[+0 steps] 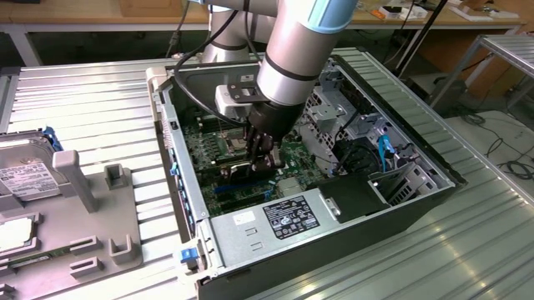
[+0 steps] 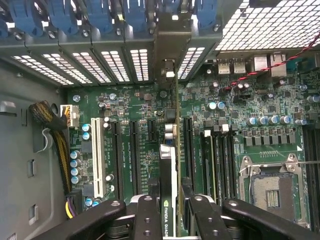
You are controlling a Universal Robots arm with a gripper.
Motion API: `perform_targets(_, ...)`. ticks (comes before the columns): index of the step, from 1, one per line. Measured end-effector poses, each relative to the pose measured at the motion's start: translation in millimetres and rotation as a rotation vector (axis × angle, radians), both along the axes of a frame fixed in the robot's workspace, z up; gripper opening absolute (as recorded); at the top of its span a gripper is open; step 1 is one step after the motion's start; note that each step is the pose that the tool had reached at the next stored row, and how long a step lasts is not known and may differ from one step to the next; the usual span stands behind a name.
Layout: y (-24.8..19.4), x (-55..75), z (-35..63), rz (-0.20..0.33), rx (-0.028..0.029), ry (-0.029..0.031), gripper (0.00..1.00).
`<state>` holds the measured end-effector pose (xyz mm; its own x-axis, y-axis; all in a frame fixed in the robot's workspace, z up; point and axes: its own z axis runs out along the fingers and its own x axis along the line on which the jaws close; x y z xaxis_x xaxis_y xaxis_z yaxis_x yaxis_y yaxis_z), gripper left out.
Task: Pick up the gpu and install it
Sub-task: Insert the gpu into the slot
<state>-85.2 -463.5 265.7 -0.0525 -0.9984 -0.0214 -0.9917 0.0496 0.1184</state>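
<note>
Setting, exterior view: workshop with a ribbed metal table [image 1: 92,94]; benches and cables behind.

Item 1: open computer case [image 1: 401,212], lying on its side on the table, interior facing up. Green motherboard [image 1: 200,140] visible inside; power supply [image 1: 279,219] with a black label at the near end; drive cage toward the exterior view's right.

Item 2: grey fixture block [image 1: 92,206] at the exterior view's left, with upright posts. A hard drive [image 1: 25,175] with a white label sits just beside it at the frame edge.

Item 3: robot arm [image 1: 296,56], silver with a light blue band, reaching down into the case. Its end effector [image 1: 262,159] sits low over the motherboard, closed on a dark card, the gpu [image 1: 254,169], held on edge near the board.

Wrist view: looking down onto the motherboard [image 2: 145,115]. Perforated slot covers and blue clips line the rear wall of the case [image 2: 30,165].

Item 4: end effector [image 2: 168,210], black fingers [image 2: 147,215] pressed on either side of the gpu [image 2: 168,170], which is seen edge-on, standing upright between them, white lettering on its top edge. The card lies among the long black expansion slots [image 2: 134,155], in line with one of them; whether it is seated cannot be told. A white slot [image 2: 97,160] lies beside these. The empty CPU socket [image 2: 272,185] and a yellow-black cable bundle [image 2: 62,150] lie well apart from the card, on opposite sides.
</note>
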Motion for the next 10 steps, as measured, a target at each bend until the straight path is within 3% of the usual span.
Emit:
perform_targets(3,3.3,0.0,0.1,0.007,-0.0002,0.0,0.27)
perform_targets(10,3.9,0.0,0.1,0.034,-0.0003,0.0001,0.27)
